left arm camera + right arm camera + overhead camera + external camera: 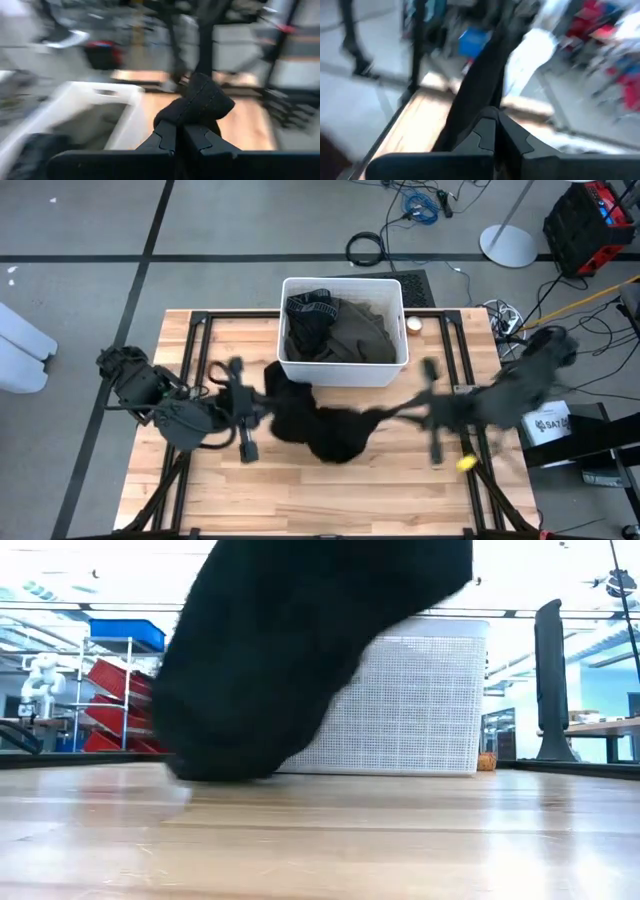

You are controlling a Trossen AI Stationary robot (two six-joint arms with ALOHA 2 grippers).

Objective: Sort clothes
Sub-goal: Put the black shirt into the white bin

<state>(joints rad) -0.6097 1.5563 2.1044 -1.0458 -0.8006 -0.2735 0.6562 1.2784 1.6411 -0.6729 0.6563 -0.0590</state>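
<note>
A black garment [325, 425] is strung between my two grippers over the middle of the wooden table [300, 500], just in front of the white bin [343, 370]. My left gripper [262, 404] is shut on its left end and my right gripper [398, 414] is shut on its right end. In the low view the garment [290, 650] hangs as a broad black mass. Whether its lowest part [215, 768] touches the tabletop, I cannot tell. Inside the bin lie a dark olive garment [358, 332] and a black one [308, 312]. My left gripper pinches a bunched fold of the black garment with a stitched seam [199, 102] between its two fingers; the cloth bulges out past the fingertips. The fingers come nearly level from the table's left. My right gripper pinches a narrow strip of the garment [482, 85] between its two fingers, coming nearly level from the table's right. The cloth runs on from the fingertips as a drawn-out band, toward the sagging middle [340, 442].
The bin stands at the far middle of the table, with a small round object [413, 324] beside its right wall. A yellow object [465, 463] lies near the right edge. Black frame rails [190, 340] run along the table's sides. Bare wood lies along the near edge.
</note>
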